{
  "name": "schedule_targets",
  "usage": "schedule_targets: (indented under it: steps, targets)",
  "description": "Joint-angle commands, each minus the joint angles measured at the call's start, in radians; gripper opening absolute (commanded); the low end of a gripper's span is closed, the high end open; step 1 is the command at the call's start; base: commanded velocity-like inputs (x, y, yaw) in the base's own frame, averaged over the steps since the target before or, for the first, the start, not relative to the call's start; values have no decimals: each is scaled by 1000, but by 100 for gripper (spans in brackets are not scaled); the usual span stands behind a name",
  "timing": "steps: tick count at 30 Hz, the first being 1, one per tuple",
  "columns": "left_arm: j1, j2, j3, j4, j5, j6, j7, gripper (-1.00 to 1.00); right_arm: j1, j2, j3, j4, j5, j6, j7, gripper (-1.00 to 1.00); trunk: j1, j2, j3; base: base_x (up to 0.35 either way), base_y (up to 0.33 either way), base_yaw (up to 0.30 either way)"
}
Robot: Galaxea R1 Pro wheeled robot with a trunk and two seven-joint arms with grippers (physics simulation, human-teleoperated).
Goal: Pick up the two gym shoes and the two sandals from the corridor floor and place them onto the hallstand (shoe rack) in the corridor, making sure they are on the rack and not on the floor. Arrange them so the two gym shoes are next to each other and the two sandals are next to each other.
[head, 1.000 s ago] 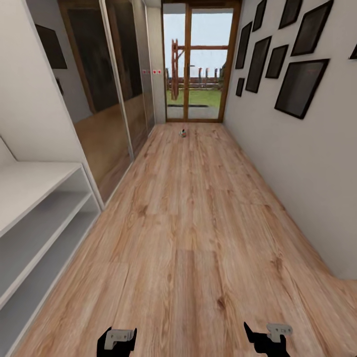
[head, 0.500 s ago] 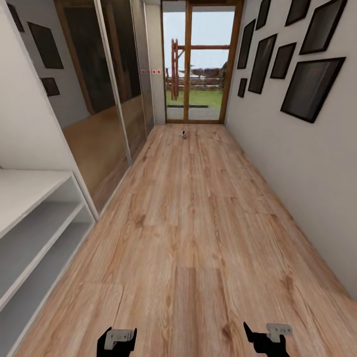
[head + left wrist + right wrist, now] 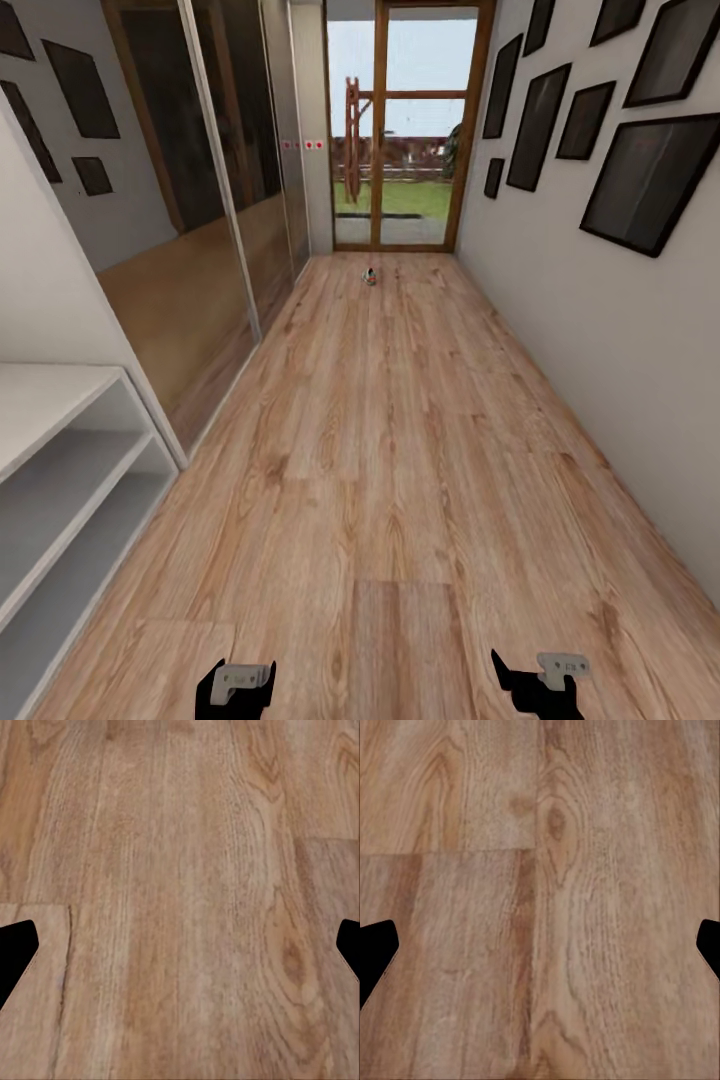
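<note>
Far down the corridor floor (image 3: 400, 450), close to the glass door, lies a small pale thing with red and dark touches (image 3: 370, 276); it is too small to tell whether it is a gym shoe. The sandals are out of view. The hallstand (image 3: 60, 470), pale grey-white with two open shelf levels, stands against the wall at the left. My left gripper (image 3: 235, 688) and right gripper (image 3: 545, 682) hang low at the bottom of the head view. Both are open over bare planks, left gripper (image 3: 180, 949) and right gripper (image 3: 540, 949) with fingertips wide apart and nothing between them.
Mirrored sliding doors (image 3: 210, 200) line the left wall beyond the hallstand. Dark picture frames (image 3: 645, 175) hang on the right wall. A wood-framed glass door (image 3: 400, 130) closes the corridor's far end. The plank floor runs open between the walls.
The whole view has advanced along the corridor: the hallstand has slid toward the left edge and more of the mirrored doors shows. Both grippers keep the same pose.
</note>
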Motion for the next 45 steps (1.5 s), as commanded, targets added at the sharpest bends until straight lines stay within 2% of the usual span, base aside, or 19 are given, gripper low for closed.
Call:
schedule_targets:
  steps: [1,45]
  targets:
    - [-1,-1,9,0,-9,-3,-6,100,-1,0,-5,1,-8,-1,10,100,0,0,-1,343,0,0]
    - [-1,0,9,-1,-9,-3,-6,100,-1,0,-5,1,-9,-1,10,100,0,0,-1,343,0,0]
